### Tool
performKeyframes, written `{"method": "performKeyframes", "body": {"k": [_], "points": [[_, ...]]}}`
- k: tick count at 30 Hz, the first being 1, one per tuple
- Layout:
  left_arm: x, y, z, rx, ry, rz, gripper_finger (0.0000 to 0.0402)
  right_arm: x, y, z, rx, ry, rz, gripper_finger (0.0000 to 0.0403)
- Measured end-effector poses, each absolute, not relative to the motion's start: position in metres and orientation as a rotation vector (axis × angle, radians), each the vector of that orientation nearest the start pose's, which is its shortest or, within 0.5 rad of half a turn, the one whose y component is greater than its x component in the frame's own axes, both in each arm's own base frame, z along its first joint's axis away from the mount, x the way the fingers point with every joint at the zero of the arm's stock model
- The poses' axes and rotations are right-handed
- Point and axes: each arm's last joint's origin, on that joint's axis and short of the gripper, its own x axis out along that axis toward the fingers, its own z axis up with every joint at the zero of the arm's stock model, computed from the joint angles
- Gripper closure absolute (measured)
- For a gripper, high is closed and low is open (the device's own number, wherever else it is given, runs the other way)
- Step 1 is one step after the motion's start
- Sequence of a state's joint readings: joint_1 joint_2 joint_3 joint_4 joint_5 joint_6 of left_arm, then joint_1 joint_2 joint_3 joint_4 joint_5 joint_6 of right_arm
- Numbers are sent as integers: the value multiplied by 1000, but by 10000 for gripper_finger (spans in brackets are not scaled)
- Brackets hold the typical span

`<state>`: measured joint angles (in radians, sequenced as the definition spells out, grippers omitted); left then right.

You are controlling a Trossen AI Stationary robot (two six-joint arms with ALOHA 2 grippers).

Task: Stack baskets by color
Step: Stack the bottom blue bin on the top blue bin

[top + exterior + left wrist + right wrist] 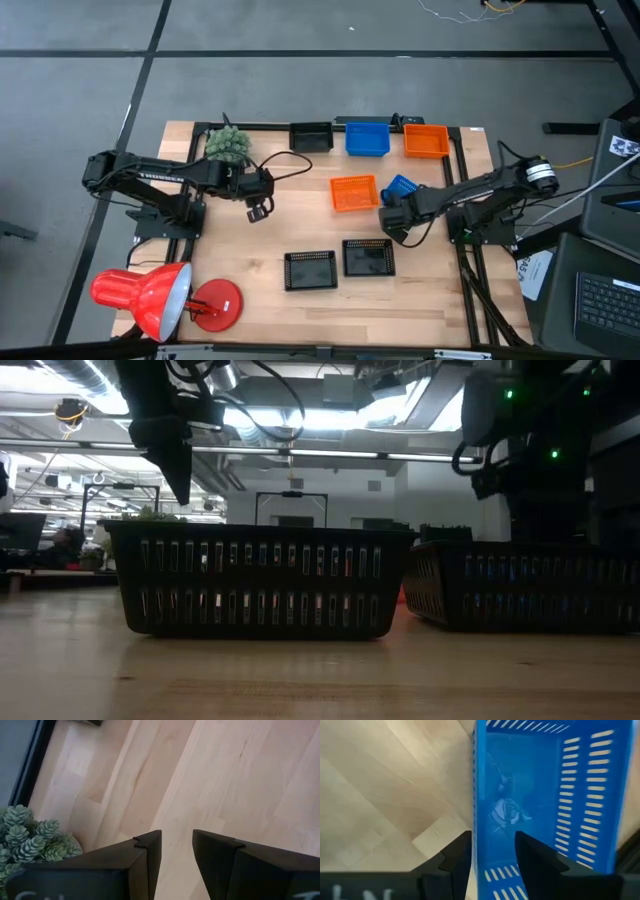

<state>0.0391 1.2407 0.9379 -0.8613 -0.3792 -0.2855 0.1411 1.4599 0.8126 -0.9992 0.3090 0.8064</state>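
A blue basket (401,186) sits slanted on the table right of an orange basket (354,193). My right gripper (392,214) is over its near end, open, with one finger inside the basket (520,795) and one outside. At the far edge stand a black basket (311,135), a blue basket (367,138) and an orange basket (427,140). Two black baskets (310,270) (368,258) rest near the front edge. My left gripper (258,210) hangs open over bare wood at centre left. My right gripper comes from above, pointing down, its fingers straddling the blue basket's side wall (476,835). The outer finger (455,862) stands right at the wall and the inner finger (535,860) stands off it. Whether either touches, I cannot tell.
A fuzzy green plant ball (228,145) sits at the far left beside my left arm. A red desk lamp (150,295) stands at the near left corner. Bare wood lies between the orange basket and the two black ones.
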Motion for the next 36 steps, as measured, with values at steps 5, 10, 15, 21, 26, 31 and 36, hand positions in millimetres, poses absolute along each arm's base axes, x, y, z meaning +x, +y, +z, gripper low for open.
{"method": "performKeyframes", "body": {"k": [5,10,15,21,26,31,36], "points": [[224,20,251,-50,1078,534,299,215,18,156,317,1401,-719,254],[224,20,251,-50,1078,534,299,214,17,154,329,1382,-756,315],[224,20,251,-50,1079,534,299,214,19,168,270,1392,-731,394],[224,20,251,0,1087,530,299,224,22,215,179,1379,-784,399],[223,22,252,59,1082,575,299,238,12,259,-66,1238,-845,400],[223,22,252,84,1091,570,299,261,-27,291,-238,1142,-797,401],[220,22,251,91,1119,570,299,279,-90,309,-323,1039,-640,401]]}}
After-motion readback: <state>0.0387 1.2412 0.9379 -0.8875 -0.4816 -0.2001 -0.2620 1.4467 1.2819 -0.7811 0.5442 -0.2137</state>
